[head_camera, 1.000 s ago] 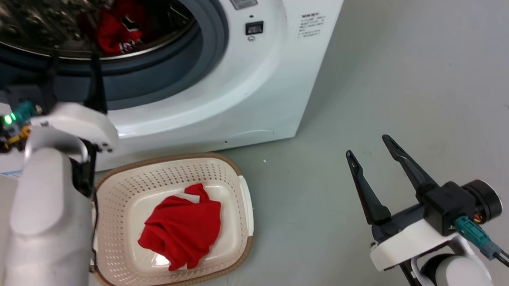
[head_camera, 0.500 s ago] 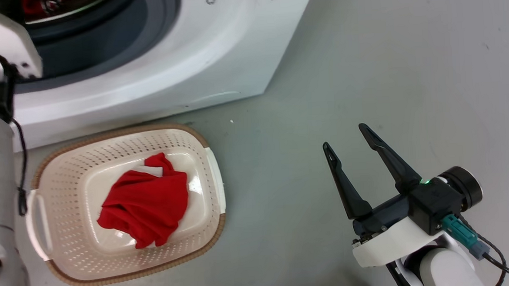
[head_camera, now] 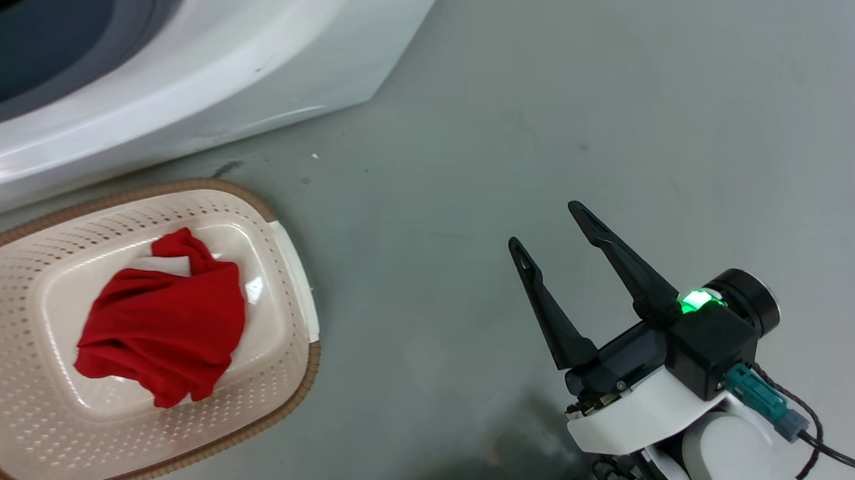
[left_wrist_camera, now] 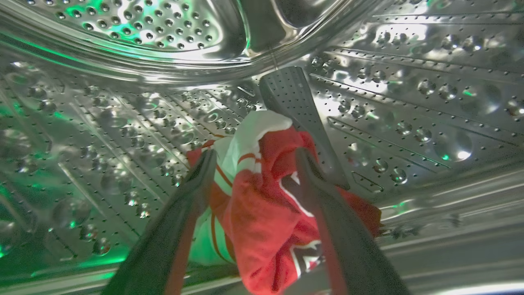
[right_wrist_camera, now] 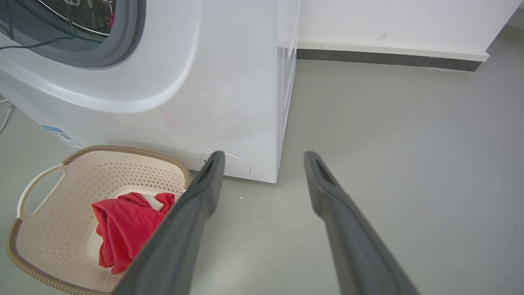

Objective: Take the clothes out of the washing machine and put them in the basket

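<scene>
**A:** Where is the left gripper point(left_wrist_camera: 256, 153) working?

**B:** It's reaching into the drum point(left_wrist_camera: 123, 123) of the washing machine point(head_camera: 171, 100). In the left wrist view its fingers are standing wide apart, straddling a crumpled red-and-white garment point(left_wrist_camera: 262, 213) at the lower centre of the frame. The cloth is lying against the grey lifter rib point(left_wrist_camera: 292, 102). I'd say nothing is being pinched yet.

**A:** Why is it straddling the cloth rather than poking at it?

**B:** Soft cloth bunches up. A finger on each side is probably setting up the jaws to gather a fold as they close.

**A:** And the right gripper point(head_camera: 546, 225)?

**B:** It's hovering at the lower right of the head view, over bare floor point(head_camera: 537, 102). Its fingers are spread and it's carrying nothing. My guess is it's parked clear of the other arm.

**A:** Is the basket point(head_camera: 272, 350) waiting nearby?

**B:** Yes, it's sitting at the lower left, just beside the machine's front, presumably so the carry is short. One red garment point(head_camera: 161, 327) is lying in its middle.
</scene>
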Controlling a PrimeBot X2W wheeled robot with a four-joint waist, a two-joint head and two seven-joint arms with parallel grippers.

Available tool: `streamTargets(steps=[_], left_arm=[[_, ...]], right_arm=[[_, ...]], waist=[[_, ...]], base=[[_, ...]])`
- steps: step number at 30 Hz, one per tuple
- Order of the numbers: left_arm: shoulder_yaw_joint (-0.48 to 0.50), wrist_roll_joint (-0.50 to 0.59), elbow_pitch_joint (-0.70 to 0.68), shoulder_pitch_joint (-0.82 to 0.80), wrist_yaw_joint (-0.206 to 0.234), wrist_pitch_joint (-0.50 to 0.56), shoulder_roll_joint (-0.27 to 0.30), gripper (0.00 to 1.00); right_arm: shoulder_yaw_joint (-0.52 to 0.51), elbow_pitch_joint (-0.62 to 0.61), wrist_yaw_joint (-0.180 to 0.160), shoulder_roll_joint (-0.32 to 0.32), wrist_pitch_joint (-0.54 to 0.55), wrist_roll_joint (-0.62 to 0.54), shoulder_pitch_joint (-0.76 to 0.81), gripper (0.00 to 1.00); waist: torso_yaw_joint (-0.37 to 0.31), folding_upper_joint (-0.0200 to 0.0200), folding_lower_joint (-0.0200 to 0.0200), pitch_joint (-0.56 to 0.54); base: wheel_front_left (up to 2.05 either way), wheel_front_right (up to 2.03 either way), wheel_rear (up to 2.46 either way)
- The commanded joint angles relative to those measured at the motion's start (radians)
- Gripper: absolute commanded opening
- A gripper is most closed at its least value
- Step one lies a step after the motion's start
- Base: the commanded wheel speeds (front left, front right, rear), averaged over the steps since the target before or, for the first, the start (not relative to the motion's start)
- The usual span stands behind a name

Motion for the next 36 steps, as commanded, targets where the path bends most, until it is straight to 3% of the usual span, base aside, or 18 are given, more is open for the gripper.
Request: streamTargets(steps=[1,15,16,17,18,25,36], left_arm=[[-0.018,-0.007,0.002,-0.031,0.002,0.025,0.017,1.00],[-0.187,-0.132,-0.023,-0.139,0.002,0.313,0.114,1.00],[-0.188,-0.142,-0.025,-0.139,0.002,0.325,0.120,0.55],[-0.193,-0.152,-0.031,-0.137,0.002,0.334,0.123,0.31],[-0.196,-0.159,-0.038,-0.135,0.002,0.340,0.128,0.00],[-0.189,-0.154,-0.112,-0.125,0.043,0.230,0.153,0.00],[-0.159,-0.162,-0.156,0.027,0.117,-0.190,0.130,0.00]], right_arm=[[0.006,-0.002,-0.001,0.003,-0.007,0.004,-0.005,1.00],[0.043,-0.001,-0.001,0.003,-0.036,0.032,-0.026,1.00],[0.044,0.003,-0.001,0.003,-0.037,0.034,-0.027,1.00],[0.045,0.006,-0.001,0.003,-0.040,0.036,-0.027,1.00],[0.045,0.010,-0.001,0.003,-0.041,0.039,-0.027,1.00],[0.041,0.022,-0.001,0.003,-0.046,0.046,-0.047,1.00],[0.008,0.053,-0.001,0.002,-0.047,0.046,-0.047,1.00]], waist=[[-0.027,0.0000,-0.0002,0.032],[-0.066,0.0000,-0.0002,0.131],[-0.067,0.0000,-0.0002,0.134],[-0.068,0.0000,-0.0002,0.136],[-0.068,0.0000,-0.0002,0.137],[-0.065,0.0000,-0.0002,0.132],[-0.053,0.0000,-0.0002,0.033]], base=[[0.00,0.00,0.00],[0.00,0.00,0.00],[0.00,0.00,0.00],[0.00,0.00,0.00],[0.00,0.00,0.00],[0.00,0.00,0.00],[0.00,0.00,0.00]])
